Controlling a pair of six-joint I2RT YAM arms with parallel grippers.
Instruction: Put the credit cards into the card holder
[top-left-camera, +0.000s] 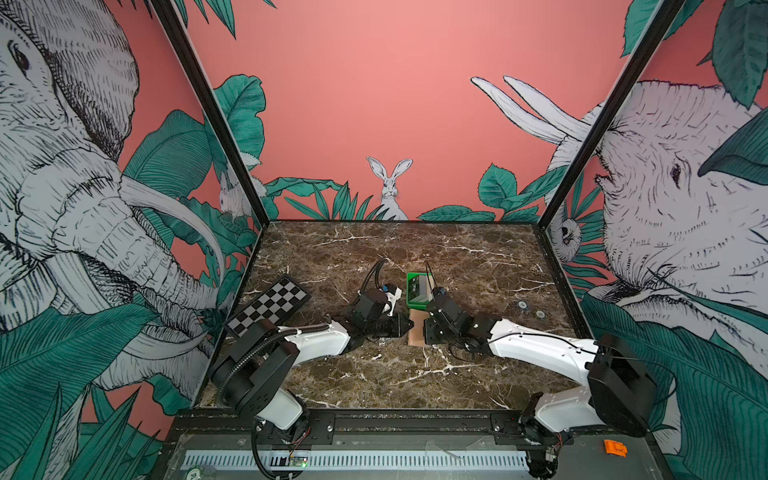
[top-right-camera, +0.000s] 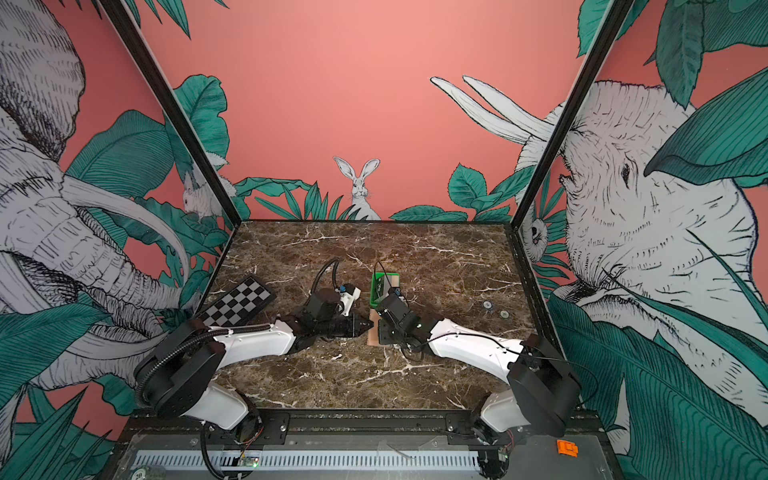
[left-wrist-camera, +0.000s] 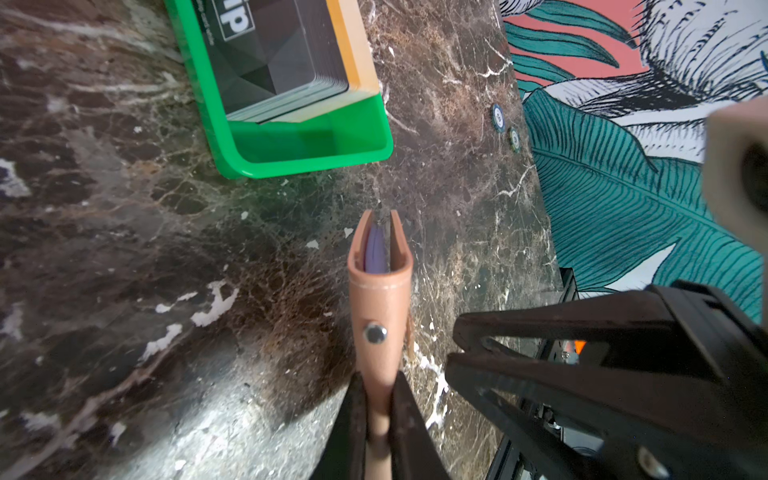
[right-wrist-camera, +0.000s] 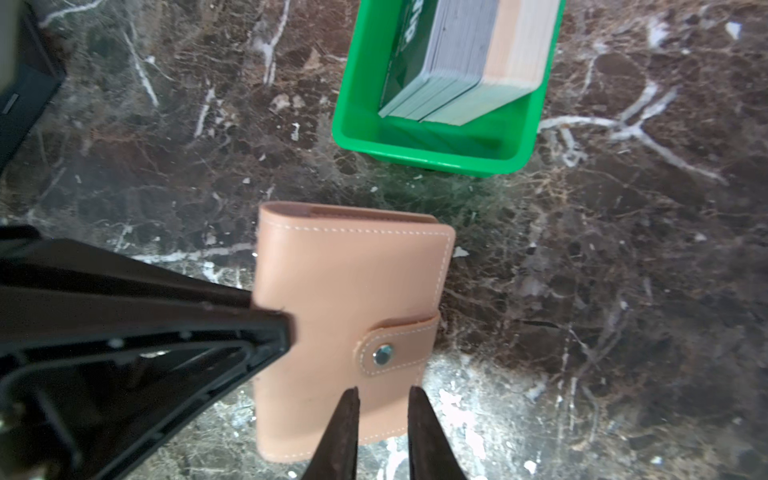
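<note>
Midway across the marble counter (top-left-camera: 374, 374), closed tan card holder (right-wrist-camera: 349, 291) held up on edge, left gripper (left-wrist-camera: 379, 376) clamped on one edge, right gripper (right-wrist-camera: 384, 395) slightly parted, empty, tips at another edge, credit cards (right-wrist-camera: 453, 62) stacked in green tray (right-wrist-camera: 424, 162) just beyond.

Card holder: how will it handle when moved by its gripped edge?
The card holder probably stays shut, since its strap looks snapped. It seems fairly stiff: its covers run straight out from the left gripper. The smooth skin may slip in that narrow pinch.
</note>
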